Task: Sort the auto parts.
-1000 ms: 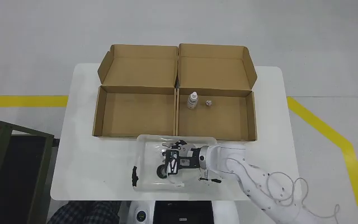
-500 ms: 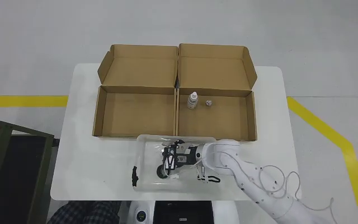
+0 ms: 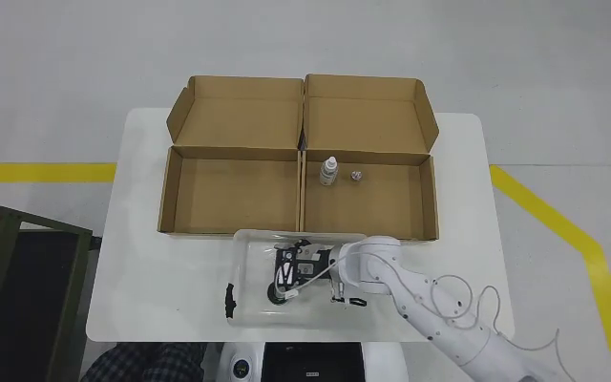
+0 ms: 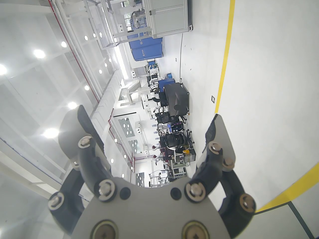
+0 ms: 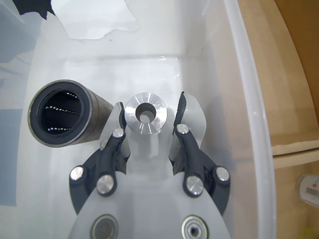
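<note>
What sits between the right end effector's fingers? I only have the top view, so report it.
Observer: A silver metal bushing with a centre hole sits between the open fingers of the right end effector, not yet gripped.
Operator: Report what lies next to it.
Observer: A black cylindrical linear bearing lies close beside one finger, inside the clear plastic bin.
Operator: Give me the left arm.
Observer: The left end effector is open and empty, pointing out into the room.

The surface is viewed from overhead; its near bin is shared, close up, with the right wrist; the left is aimed at the hall.
</note>
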Controlling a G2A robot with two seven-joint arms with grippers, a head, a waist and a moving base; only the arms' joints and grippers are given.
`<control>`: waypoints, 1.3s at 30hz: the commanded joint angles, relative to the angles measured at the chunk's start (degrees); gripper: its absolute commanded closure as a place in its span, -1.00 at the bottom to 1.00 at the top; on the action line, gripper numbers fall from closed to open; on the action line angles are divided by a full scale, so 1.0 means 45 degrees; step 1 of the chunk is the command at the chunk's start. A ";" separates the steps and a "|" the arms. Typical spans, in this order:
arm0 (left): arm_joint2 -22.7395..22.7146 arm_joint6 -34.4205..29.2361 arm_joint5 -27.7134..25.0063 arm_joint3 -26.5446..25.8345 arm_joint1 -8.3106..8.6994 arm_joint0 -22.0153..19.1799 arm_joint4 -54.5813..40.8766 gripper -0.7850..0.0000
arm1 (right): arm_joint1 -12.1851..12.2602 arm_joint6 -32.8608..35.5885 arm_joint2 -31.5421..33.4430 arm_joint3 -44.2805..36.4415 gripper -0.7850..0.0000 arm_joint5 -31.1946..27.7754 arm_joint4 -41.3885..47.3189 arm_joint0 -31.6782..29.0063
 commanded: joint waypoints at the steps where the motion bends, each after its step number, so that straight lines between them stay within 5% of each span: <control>1: 0.0000 0.0000 0.0000 0.0000 0.0000 0.0000 0.0000 -1.00 | -0.0022 -0.0014 -0.0032 0.0060 0.13 -0.0040 0.0029 0.0014; 4: 0.0000 0.0000 0.0000 0.0000 0.0000 0.0000 0.0000 -1.00 | -0.0048 -0.0058 -0.0042 0.0140 0.31 -0.0095 0.0083 0.0031; 9: 0.0000 0.0000 0.0000 0.0000 0.0000 0.0000 0.0000 -1.00 | -0.0052 -0.0128 0.0047 0.0141 1.00 -0.0228 0.0171 0.0023; 24: 0.0000 0.0000 0.0000 0.0000 0.0000 0.0000 0.0000 -1.00 | 0.0333 -0.0978 0.1542 -0.2050 1.00 -0.0409 0.1304 -0.1153; 39: 0.0000 0.0000 0.0000 0.0000 0.0000 0.0000 0.0000 -1.00 | 0.0788 -0.1808 0.3929 -0.4325 1.00 -0.0627 0.4954 -0.2796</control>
